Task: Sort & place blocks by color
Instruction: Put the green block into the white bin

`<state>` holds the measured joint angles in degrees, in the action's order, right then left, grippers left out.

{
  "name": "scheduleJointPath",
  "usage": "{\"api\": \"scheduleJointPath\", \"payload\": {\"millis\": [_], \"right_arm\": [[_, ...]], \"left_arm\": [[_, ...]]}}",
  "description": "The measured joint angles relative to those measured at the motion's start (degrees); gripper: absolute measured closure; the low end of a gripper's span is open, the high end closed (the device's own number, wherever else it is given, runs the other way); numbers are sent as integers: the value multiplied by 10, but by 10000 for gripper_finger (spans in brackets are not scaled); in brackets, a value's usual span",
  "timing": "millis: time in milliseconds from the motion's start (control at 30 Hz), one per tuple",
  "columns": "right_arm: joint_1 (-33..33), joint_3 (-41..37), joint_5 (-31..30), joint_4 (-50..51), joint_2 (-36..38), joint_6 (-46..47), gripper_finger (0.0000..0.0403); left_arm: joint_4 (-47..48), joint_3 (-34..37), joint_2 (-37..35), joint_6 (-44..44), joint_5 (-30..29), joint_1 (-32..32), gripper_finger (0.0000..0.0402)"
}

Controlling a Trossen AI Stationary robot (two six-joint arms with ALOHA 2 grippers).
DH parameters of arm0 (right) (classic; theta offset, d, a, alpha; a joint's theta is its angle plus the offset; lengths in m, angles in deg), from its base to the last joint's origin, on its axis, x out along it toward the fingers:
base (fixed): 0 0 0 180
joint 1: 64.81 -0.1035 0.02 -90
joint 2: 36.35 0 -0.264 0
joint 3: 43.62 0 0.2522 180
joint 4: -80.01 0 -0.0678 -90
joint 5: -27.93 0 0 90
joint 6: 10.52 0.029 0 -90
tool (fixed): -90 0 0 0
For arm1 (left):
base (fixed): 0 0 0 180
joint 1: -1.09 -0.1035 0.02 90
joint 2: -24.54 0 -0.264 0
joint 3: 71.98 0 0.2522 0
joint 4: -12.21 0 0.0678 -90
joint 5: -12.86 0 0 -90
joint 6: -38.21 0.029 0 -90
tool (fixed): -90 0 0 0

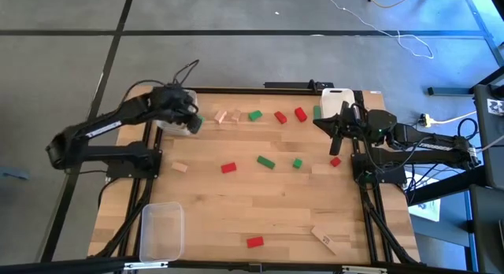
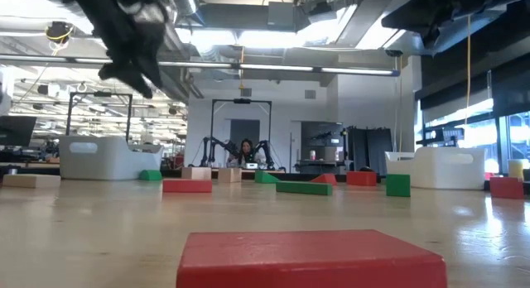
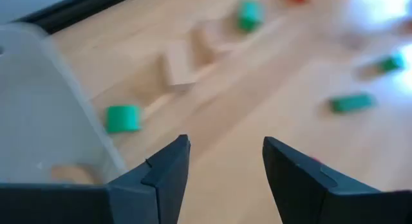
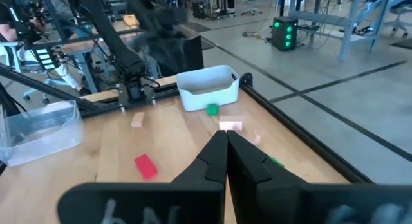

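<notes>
Red, green and pale wood blocks lie flat and scattered over the table. Along the far edge are two wood blocks (image 1: 228,116), three green blocks (image 1: 254,115) and two red blocks (image 1: 290,115). My left gripper (image 1: 191,120) hangs open and empty over the far left bin (image 1: 175,127). In the left wrist view its fingers (image 3: 225,159) stand above bare table, with a green block (image 3: 122,118) beside the bin wall and a wood block (image 3: 67,174) inside the bin. My right gripper (image 1: 335,142) is shut and empty (image 4: 225,135), held high above the table.
A white bin (image 1: 335,101) stands at the far right and a clear bin (image 1: 161,231) at the near left. Mid-table lie a wood block (image 1: 180,167), a red one (image 1: 228,168) and two green ones (image 1: 265,161). A red block (image 1: 254,242) and a wood block (image 1: 324,238) lie near the front edge.
</notes>
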<state>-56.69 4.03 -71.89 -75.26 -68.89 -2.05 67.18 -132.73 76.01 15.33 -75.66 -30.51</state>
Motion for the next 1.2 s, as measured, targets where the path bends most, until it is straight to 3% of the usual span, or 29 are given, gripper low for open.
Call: {"api": "scheduleJointPath", "payload": {"millis": [200,467,633,1200], "right_arm": [[0,0,6,4,0,8,397],[0,0,22,13,0,91,397],[0,0,68,-4,0,108,397],[0,0,69,16,-3,153,396]], "left_arm": [[-12,0,-46,-18,-12,95,213],[-16,0,-50,-40,-55,167,213],[-16,0,-50,-16,-71,184,213],[-16,0,-50,31,-68,186,213]]}}
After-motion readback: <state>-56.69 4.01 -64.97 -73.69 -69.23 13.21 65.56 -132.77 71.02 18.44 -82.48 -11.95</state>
